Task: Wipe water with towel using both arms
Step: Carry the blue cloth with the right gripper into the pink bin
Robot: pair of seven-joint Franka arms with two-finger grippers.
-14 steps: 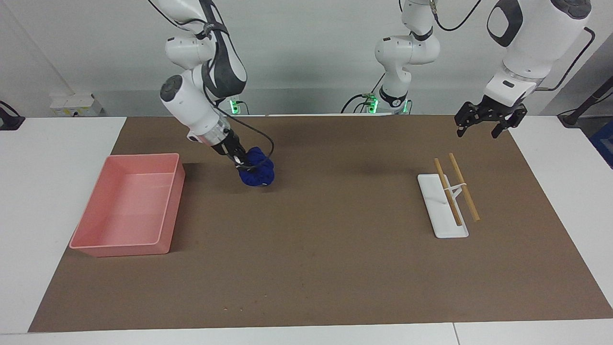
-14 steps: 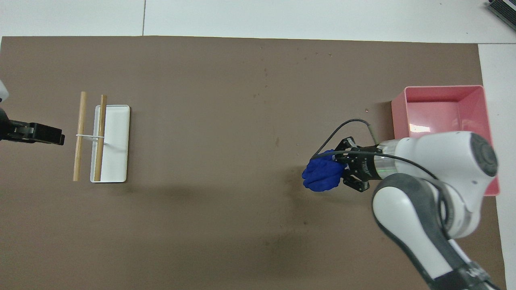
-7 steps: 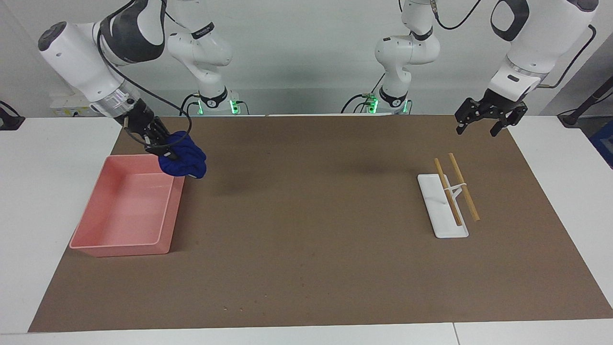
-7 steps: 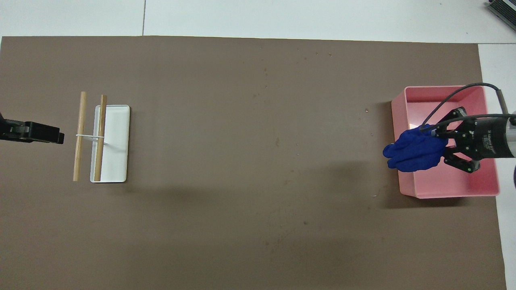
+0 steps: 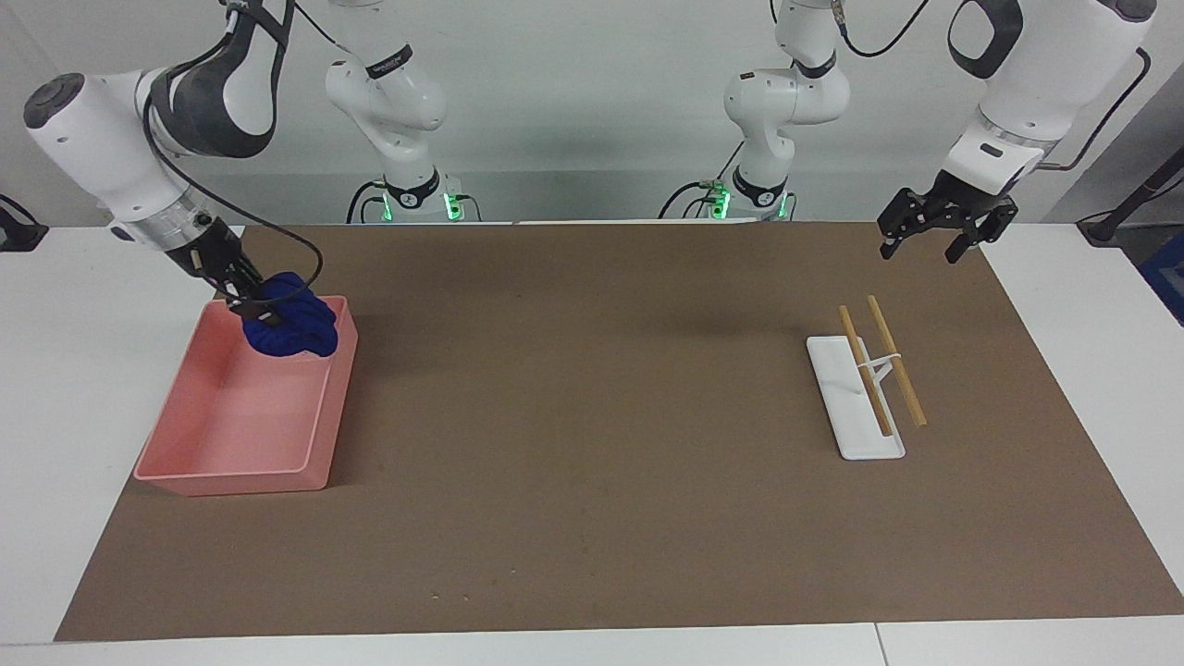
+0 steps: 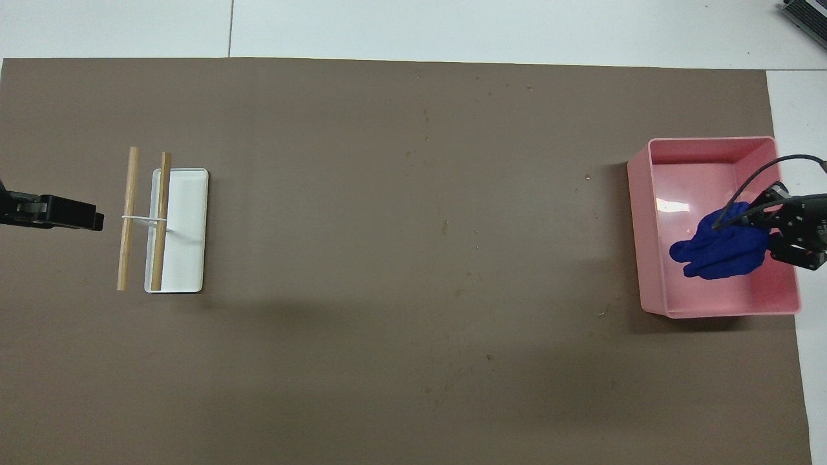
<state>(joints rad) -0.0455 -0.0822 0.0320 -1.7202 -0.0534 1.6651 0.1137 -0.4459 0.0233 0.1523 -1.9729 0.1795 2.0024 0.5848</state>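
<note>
The right claw (image 5: 252, 305) is clamped on the towel (image 5: 291, 327) over the pink tray (image 5: 236, 476). The left claw (image 5: 932, 233) waits, fingers apart, over the desk's (image 5: 592, 518) edge.

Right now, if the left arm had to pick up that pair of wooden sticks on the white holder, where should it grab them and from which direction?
Probably straight from above, at the wooden sticks near their white cross-tie, gripping one stick across its width. They lie long and thin, slanted over the white holder, so the middle looks the best balanced. The left gripper hangs nearby; the right gripper holds the towel.
</note>
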